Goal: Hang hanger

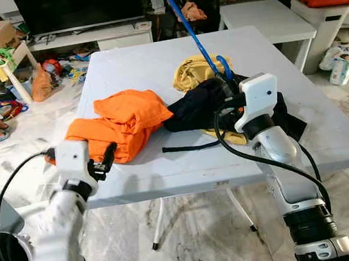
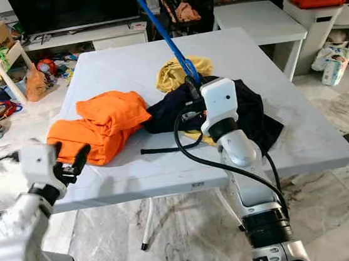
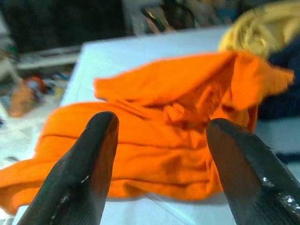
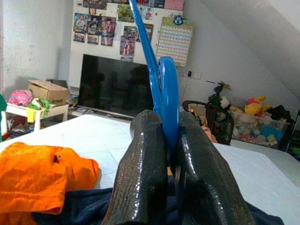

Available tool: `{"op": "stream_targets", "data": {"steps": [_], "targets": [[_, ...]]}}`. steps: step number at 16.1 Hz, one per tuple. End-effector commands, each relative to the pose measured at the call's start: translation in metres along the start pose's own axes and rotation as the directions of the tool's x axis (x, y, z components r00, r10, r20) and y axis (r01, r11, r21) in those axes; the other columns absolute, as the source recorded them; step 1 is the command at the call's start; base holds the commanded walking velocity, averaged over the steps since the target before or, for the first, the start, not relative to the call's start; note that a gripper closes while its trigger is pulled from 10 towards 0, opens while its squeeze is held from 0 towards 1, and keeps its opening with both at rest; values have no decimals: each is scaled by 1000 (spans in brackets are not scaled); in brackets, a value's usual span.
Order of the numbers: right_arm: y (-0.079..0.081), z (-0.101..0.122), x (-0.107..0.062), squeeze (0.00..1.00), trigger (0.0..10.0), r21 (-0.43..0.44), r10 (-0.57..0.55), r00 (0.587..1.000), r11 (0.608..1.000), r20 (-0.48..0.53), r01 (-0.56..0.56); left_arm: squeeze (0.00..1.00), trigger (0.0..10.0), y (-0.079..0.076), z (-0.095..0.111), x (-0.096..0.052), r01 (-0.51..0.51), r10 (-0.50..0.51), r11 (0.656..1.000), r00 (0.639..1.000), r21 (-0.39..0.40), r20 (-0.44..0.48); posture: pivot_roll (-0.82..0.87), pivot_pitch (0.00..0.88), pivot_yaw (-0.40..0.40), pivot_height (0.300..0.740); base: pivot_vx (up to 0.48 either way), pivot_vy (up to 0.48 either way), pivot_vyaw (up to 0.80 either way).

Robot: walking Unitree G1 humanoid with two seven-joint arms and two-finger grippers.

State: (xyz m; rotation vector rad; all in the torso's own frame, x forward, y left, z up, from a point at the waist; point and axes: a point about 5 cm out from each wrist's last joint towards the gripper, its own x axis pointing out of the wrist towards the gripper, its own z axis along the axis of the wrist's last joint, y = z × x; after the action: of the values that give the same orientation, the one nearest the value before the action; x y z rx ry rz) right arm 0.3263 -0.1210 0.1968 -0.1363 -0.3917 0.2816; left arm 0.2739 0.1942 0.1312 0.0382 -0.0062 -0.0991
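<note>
Left eye view: a white table [image 1: 327,144] holds a heap of clothes. An orange garment [image 1: 120,121] lies toward the near left edge, a dark navy garment [image 1: 197,106] sits mid-table, and a yellow garment [image 1: 196,71] lies just behind it. The right gripper [image 1: 226,93] hovers over the navy cloth and holds a blue hanger [image 1: 190,34], which slants up and away toward the far edge, lifted clear of the clothes, probably so it can be carried to a rail.

Right eye view: the left gripper [image 2: 77,160] moves at the near left edge, just beside the orange garment, likely readied to take that cloth.

Left wrist view: its two black fingers [image 3: 84,173] stand wide apart, with nothing between them, aimed at the orange folds.

Right wrist view: the right fingers [image 4: 143,173] are pressed together on the hanger's hook end, keeping it upright and steady.
</note>
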Motion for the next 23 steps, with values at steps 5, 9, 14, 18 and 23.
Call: {"op": "stream_targets", "data": {"steps": [5, 9, 14, 18, 23], "targets": [[3, -11, 0, 0, 10000, 41, 22, 998, 999, -61, -19, 1000, 10000, -17, 7, -7, -70, 65, 996, 994, 50, 89, -13, 0, 33, 740, 0, 0, 0], [3, -11, -2, 0, 10000, 43, 19, 998, 999, -61, -16, 1000, 10000, -23, 5, -4, -56, 53, 998, 996, 39, 77, -19, 0, 35, 740, 0, 0, 0], [-8, -1, 4, 0, 10000, -5, -39, 999, 999, -6, 39, 0, 10000, -28, 9, 0, -30, 25, 998, 996, 49, 86, -21, 0, 40, 740, 0, 0, 0], [-9, -1, 4, 0, 10000, -12, -44, 999, 999, -4, 43, 0, 10000, -32, 8, 0, -16, 12, 999, 997, 52, 81, -20, 0, 39, 740, -186, 0, 0], [-10, 1, 7, 0, 10000, -25, -47, 999, 999, 16, 48, 0, 10000, -33, 9, 3, -4, 0, 998, 997, 55, 81, -23, 0, 41, 740, -279, 0, 0]]}}
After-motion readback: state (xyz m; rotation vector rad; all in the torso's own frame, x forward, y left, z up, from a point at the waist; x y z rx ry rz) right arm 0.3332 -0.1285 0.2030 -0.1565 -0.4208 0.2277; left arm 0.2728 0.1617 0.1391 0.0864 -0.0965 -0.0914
